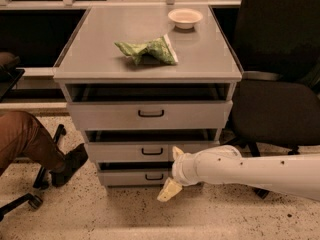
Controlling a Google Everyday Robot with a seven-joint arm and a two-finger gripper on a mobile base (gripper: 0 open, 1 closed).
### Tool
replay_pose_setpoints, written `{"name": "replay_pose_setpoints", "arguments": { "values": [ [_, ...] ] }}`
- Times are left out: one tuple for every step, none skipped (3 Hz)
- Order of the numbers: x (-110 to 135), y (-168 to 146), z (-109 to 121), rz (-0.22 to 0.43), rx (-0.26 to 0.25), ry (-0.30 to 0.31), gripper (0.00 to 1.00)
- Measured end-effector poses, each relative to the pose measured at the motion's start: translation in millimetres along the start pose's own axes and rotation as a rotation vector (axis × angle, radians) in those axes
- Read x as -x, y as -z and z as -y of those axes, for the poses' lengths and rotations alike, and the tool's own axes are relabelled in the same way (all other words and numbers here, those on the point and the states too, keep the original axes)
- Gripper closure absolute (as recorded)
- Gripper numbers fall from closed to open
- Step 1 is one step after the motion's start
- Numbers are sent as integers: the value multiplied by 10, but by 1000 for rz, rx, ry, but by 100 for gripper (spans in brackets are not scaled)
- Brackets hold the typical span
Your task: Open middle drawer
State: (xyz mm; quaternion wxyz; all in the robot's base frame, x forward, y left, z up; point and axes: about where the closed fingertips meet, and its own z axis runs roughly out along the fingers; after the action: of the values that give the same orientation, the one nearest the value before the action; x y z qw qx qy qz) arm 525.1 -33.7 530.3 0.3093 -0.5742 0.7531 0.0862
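Note:
The middle drawer [120,153] is a light-grey front with a small black bar handle [152,151], between a taller drawer [100,116] above and a smaller one [125,177] below. All three fronts stand slightly out from the cabinet, with dark gaps above them. My gripper [173,171] is on a white arm coming in from the right. It sits in front of the middle and bottom drawers, just right of the handles. It is open, with one cream finger [176,152] against the middle drawer front and the other [169,190] down near the floor.
A crumpled green bag [147,50] and a white bowl [185,17] lie on the cabinet top [100,44]. A black office chair [280,99] stands close on the right. A person's leg [20,134] and shoe [70,165] are at the left, by a chair wheel [34,201].

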Motion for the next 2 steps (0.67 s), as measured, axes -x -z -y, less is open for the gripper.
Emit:
{"name": "replay_pose_setpoints", "arguments": {
  "values": [
    [-15, -173, 50, 52, -26, -17, 0],
    [-88, -457, 144, 98, -75, -29, 0]
  ]
}}
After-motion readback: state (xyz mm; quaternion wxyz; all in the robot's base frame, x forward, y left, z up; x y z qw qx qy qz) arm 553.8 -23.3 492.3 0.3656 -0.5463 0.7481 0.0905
